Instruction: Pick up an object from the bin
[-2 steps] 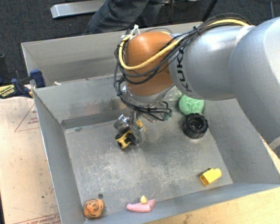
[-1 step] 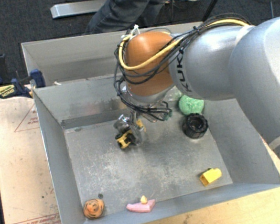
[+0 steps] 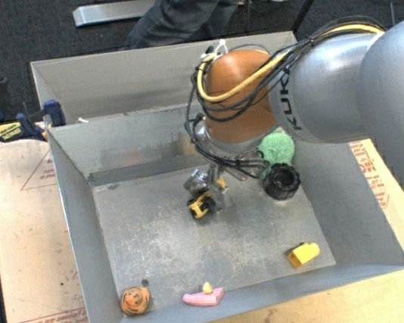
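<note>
You cannot tell whether the gripper [image 3: 208, 188] has closed on the yellow-and-black toy [image 3: 201, 207] at mid-bin. A shallow hold may let it slip during lifting.

The gripper [image 3: 208, 187] hangs low near the middle of the grey bin [image 3: 81, 215], directly over a small yellow and black toy [image 3: 201, 207]. Beside it, toward the arm, lie a black ring [image 3: 281, 182] and a green fluffy ball [image 3: 279, 147]. Along the near wall lie an orange ball [image 3: 135, 300], a pink piece [image 3: 203, 297] and a yellow block [image 3: 303, 254].
</note>
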`<control>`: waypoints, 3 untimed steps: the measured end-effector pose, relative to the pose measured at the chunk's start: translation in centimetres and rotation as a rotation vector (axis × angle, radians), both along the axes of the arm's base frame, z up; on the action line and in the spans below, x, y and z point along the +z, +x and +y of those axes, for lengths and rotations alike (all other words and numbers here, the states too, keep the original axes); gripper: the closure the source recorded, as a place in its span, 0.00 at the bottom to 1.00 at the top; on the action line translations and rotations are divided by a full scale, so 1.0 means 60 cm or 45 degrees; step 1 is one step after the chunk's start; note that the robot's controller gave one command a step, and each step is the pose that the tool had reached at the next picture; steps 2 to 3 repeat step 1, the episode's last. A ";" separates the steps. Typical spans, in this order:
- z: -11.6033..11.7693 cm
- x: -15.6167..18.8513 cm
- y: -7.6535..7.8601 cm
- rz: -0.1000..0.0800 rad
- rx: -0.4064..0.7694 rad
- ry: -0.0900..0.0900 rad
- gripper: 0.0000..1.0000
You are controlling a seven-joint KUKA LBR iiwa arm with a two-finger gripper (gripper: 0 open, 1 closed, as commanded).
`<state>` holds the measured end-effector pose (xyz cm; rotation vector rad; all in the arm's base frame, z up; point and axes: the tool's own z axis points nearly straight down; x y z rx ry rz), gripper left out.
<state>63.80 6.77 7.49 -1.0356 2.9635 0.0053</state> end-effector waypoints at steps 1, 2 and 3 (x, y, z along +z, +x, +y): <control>0.009 0.309 0.012 -0.015 0.043 -0.002 1.00; 0.009 0.309 0.012 -0.015 0.043 -0.002 1.00; 0.009 0.309 0.012 -0.015 0.043 -0.002 1.00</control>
